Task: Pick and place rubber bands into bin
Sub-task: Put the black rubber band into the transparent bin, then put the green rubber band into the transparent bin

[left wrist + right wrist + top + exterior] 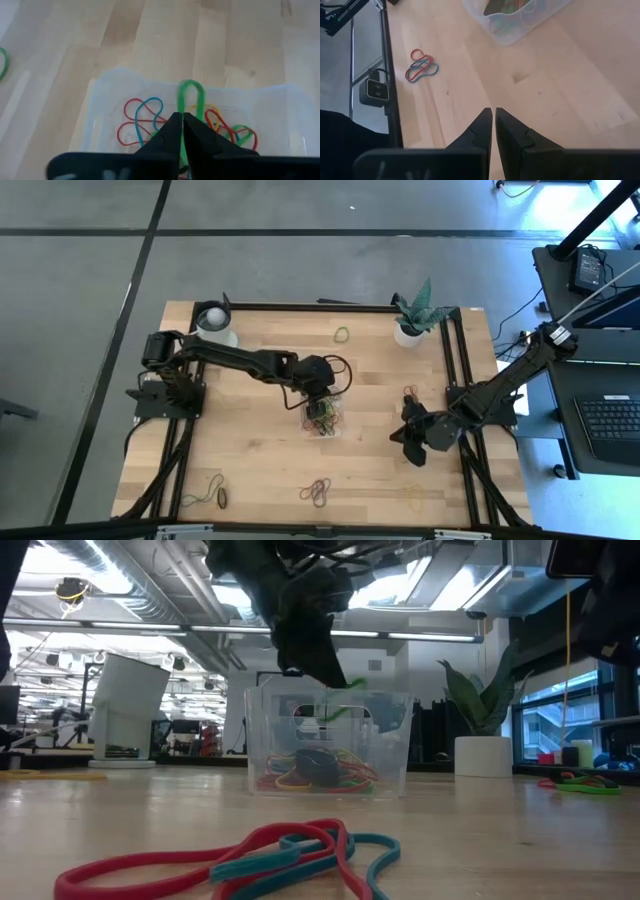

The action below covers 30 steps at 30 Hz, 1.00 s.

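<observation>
The clear bin (323,417) sits near the table's middle with several coloured rubber bands (145,122) on its floor. My left gripper (182,119) hovers over the bin (200,95), shut on a green rubber band (190,95); the low view shows that band (340,705) sticking out above the bin (328,745). My right gripper (493,114) is shut and empty, waiting above bare wood at the table's right (415,442). Loose bands lie near the front edge (317,492), at the left front (218,494), near the far edge (342,334) and at the right (411,393). My left gripper pinches the green rubber band between its two fingertips (176,122), coming from above and pointing down into the bin. A narrow loop of the band (191,86) sticks out beyond the fingertips. The band is lifted clear of the bands on the bin's floor.
A white cup (214,322) stands at the far left corner and a potted plant (413,315) at the far right. Black rails (452,350) run along the table's sides. Open wood lies between the bin and the front edge.
</observation>
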Motion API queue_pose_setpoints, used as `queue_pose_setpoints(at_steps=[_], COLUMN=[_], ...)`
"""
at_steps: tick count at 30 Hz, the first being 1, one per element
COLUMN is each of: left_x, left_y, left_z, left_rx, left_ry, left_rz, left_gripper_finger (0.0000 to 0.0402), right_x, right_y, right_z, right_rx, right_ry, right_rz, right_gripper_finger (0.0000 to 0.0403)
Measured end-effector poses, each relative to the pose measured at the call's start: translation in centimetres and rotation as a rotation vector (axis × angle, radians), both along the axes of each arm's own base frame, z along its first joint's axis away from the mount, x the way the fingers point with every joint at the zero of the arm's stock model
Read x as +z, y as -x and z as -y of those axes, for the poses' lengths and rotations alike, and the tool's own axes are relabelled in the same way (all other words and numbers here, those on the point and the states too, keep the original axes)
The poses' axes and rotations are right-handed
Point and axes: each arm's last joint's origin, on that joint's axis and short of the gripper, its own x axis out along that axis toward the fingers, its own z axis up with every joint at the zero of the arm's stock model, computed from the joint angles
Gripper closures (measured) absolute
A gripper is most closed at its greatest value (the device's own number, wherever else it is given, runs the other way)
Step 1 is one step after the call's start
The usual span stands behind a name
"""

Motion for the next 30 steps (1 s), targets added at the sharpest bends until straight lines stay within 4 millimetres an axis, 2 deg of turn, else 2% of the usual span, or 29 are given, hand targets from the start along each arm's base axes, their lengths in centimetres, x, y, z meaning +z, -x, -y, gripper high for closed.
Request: queue_pose_setpoints(at_steps=[9,15,21,24,28,30], left_x=[0.0,1.4,4.5,6.2,8.4,8.7], left_y=[0.4,1.6,4.9,6.8,9.2,10.5], left_z=[-0.9,-1.5,-1.3,-1.4,-1.4,-1.3], left_rx=[-0.040,-0.109,-0.174,-0.144,-0.126,-0.147], left_ry=[-0.055,-0.121,-0.178,-0.226,-0.230,-0.193], left_rz=[-0.039,-0.060,-0.118,-0.134,-0.081,-0.051], left_gripper_finger=[0.0316,0.0303,0.0318,0.0335,0.0373,0.0393], right_x=[0.1,0.4,1.0,2.0,4.7,6.3], right_y=[-0.3,-0.7,-2.1,-3.2,-4.8,-5.4], right_z=[0.2,0.4,2.3,3.5,5.5,6.7], right_rx=[-0.045,-0.113,-0.324,-0.378,-0.393,-0.400], right_ry=[-0.043,-0.107,-0.007,0.074,0.193,0.280], right_rz=[0.012,0.041,0.184,0.294,0.367,0.372], right_gripper_finger=[0.0375,0.0375,0.0375,0.0375,0.0378,0.0384])
